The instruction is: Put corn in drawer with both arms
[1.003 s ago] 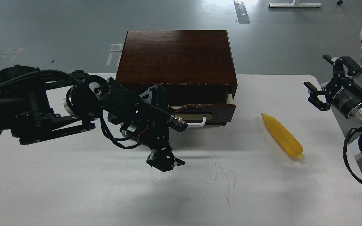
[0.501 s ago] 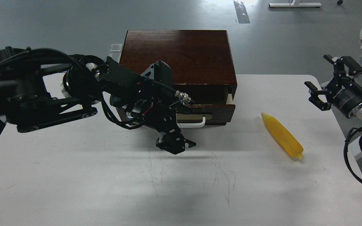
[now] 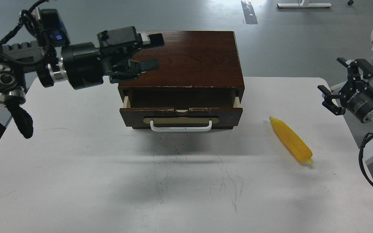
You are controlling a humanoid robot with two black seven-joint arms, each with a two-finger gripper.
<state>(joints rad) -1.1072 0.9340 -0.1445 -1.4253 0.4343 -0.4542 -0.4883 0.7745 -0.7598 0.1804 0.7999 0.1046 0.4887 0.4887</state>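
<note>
1. One view only, from the robot's head, looking forward and down.
2. The drawer [image 3: 180, 118] sits centre, at moderate range on the surface [image 3: 76, 181].
3. Grey floor lies beyond the drawer.

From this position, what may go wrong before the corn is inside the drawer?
1. The drawer is pulled out only partly, so the gap under the box top looks narrow; the long corn may catch on it.
2. The corn lies loose on the table near the right edge; a poor grasp by the right gripper may roll it off.
3. The left gripper hovers over the box and may bump it.
</note>
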